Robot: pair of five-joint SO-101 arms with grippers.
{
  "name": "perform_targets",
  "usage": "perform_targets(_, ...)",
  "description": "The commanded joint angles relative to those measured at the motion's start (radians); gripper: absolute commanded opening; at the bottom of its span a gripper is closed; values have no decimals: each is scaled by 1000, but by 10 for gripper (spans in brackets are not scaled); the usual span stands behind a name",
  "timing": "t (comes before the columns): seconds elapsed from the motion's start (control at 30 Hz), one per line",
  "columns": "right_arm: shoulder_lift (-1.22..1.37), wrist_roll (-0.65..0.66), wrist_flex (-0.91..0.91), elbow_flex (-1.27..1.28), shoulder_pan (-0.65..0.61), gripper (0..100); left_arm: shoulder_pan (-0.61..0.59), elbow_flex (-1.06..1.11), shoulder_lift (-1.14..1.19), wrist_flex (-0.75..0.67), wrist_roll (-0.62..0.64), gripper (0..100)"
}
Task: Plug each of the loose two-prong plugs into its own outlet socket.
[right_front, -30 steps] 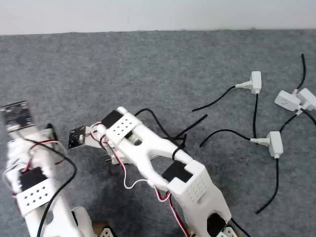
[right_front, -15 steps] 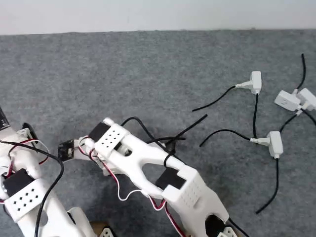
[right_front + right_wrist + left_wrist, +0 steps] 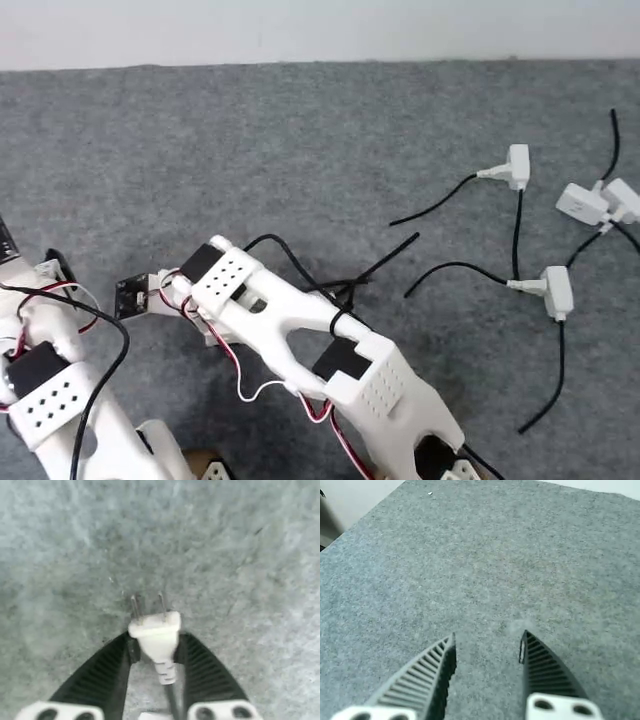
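Your R pincer [image 3: 156, 639] is clamped on the two-prong plug [image 3: 155, 630]. It grips the white body on both flanks, w/ the prongs [image 3: 161, 603] pointing out past the tips, just over the grey worktop [image 3: 300, 130]. The black cord [image 3: 385, 255] trails from under the R arm [image 3: 300, 320] toward 3 o'clock.

In the high view that arm sits at approx 7 o'clock, wrist aimed at 9. The white cord-end pieces lie well apart from it, at 2–3 o'clock: one [image 3: 517, 165], one [image 3: 555, 290] & a pair that look joined [image 3: 583, 203]. Can't tell from here which, if any, are sockets w/ free slots, so check before you commit.

Your L pincer [image 3: 487, 639] hangs partly open over bare worktop, holding nothing.

To do the step well:
- The grip looks square, so don't regrip.
- Keep the R arm on the left while you check for a free socket, w/ the prongs level & off the worktop so they don't snag.
- Watch the cord: it runs under the arm & may drag or loop on it.
- A loose socket will prob. slide when pushed. If the L pincer reaches, pin the socket body w/ it first.
- Then line the prongs up w/ the slots & push straight, no twist.
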Motion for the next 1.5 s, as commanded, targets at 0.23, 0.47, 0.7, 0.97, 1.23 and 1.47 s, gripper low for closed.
perform_targets(0.23, 2, 9, 1, -2, 10, 9, -6, -54, -21, 2, 11, 199)
perform_targets(0.47, -64, 9, 81, -28, 76, 9, -6, -54, -21, -3, 11, 199)
perform_targets(0.7, -240, 12, 162, -29, 168, 9, -3, -31, -20, -34, 11, 199)
perform_targets(0.97, -475, 31, 268, -29, 240, 9, 118, 10, -21, -31, 3, 199)
perform_targets(1.23, -601, 25, 325, -26, 348, 9, 454, -10, -80, 51, -129, 199)
perform_targets(1.47, -641, 25, 395, -28, 354, 9, 804, -53, -439, 304, -255, 200)
